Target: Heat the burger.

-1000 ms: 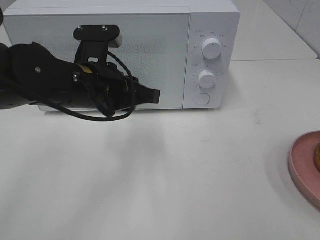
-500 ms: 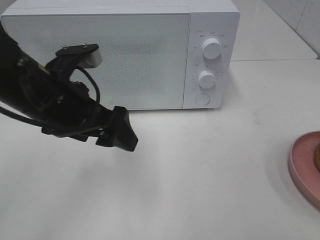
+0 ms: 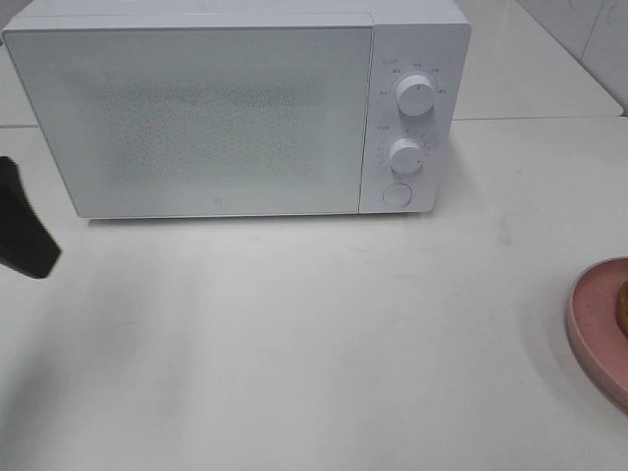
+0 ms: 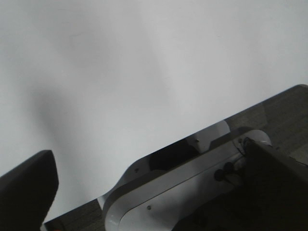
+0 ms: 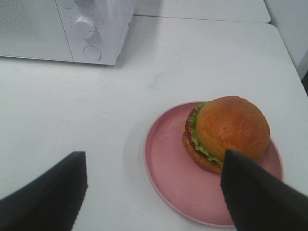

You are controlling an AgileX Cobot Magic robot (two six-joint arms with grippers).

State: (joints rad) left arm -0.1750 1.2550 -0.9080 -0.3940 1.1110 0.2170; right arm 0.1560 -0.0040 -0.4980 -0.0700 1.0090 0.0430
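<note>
The burger (image 5: 226, 132) is sitting on the pink plate (image 5: 168, 159), toward one side of it, showing a glossy golden-brown bun with green lettuce and a strip of red tomato peeking out. The right gripper (image 5: 154, 192) is hovering above it with fingers spread wide, grasping nothing. The left gripper (image 3: 25, 235) is lingering at the table's (image 3: 314, 343) left edge, released, while the white microwave (image 3: 235, 108) is standing with its door shut

White microwave (image 3: 226, 108) with a finely speckled door, on a white worktop (image 3: 324, 334). Pink plate (image 5: 168, 159); burger (image 5: 226, 132) golden-brown, with green lettuce and red tomato.
</note>
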